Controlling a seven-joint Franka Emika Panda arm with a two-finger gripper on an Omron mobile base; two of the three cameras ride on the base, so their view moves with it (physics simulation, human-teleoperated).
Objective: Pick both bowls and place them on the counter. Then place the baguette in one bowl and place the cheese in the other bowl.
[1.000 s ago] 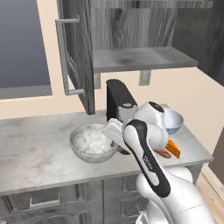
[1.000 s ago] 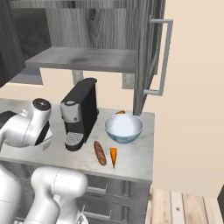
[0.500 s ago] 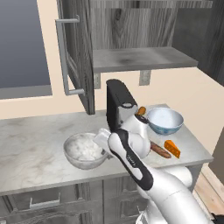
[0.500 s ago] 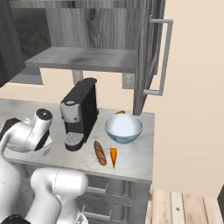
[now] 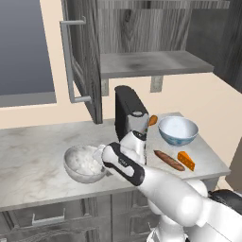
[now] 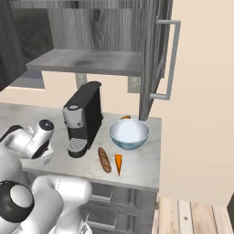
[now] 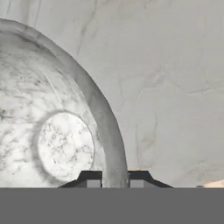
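On the tabletop (image 5: 33,156), the hand (image 7: 115,180) straddles the marbled bowl's (image 5: 84,163) rim, fingers clamped on it.

Grey-white marbled bowl (image 5: 84,163), blue-patterned white bowl (image 5: 177,131).

Walls (image 5: 28,118) plain beige; dark grey window pane (image 5: 23,47) upper left in the left base view; grey wood wall cabinet (image 5: 142,28) with its door (image 5: 87,61) swung open, long metal handle (image 5: 71,61) on it; grey board (image 5: 151,64) forming the cabinet's bottom; pale marble surface (image 5: 28,156) over grey drawers (image 5: 47,220); black coffee machine (image 6: 84,119) against the wall; light plank floor (image 6: 192,217) at right.
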